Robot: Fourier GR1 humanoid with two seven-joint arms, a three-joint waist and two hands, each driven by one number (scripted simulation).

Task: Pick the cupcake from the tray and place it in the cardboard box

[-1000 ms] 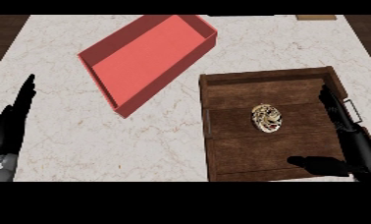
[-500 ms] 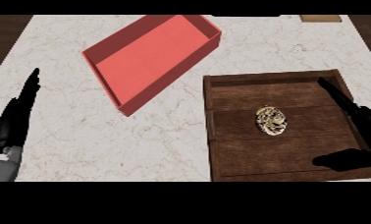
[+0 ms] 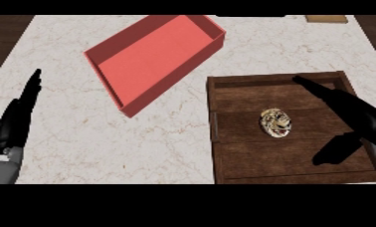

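The cupcake (image 3: 275, 123) sits near the middle of the dark wooden tray (image 3: 249, 160), standing free with bare wood all round it. The right hand (image 3: 346, 110) is over the tray's right side, just beside the cupcake. Its fingers (image 3: 316, 89) are stretched straight toward the tray's far edge and the thumb is spread wide below them, so the hand is fully open and holds nothing. How high it is above the wood cannot be told. The left hand (image 3: 19, 117) rests open at the bench's (image 3: 147, 141) left edge, fingers up, also holding nothing.

The cupcake is probably light and soft. The top looks uneven and would likely crush or smear if pressed, and the whole thing could tip or slide on the smooth wood if nudged from one side. The safest hold seems to be low on its sides, with the thumb on the near flank and the fingers on the far flank, closing evenly and staying off the top. The red cardboard box (image 3: 147, 59) lies well apart to the upper left with its open side up. Keeping the cupcake level during the carry should stop it rolling out of the hand.
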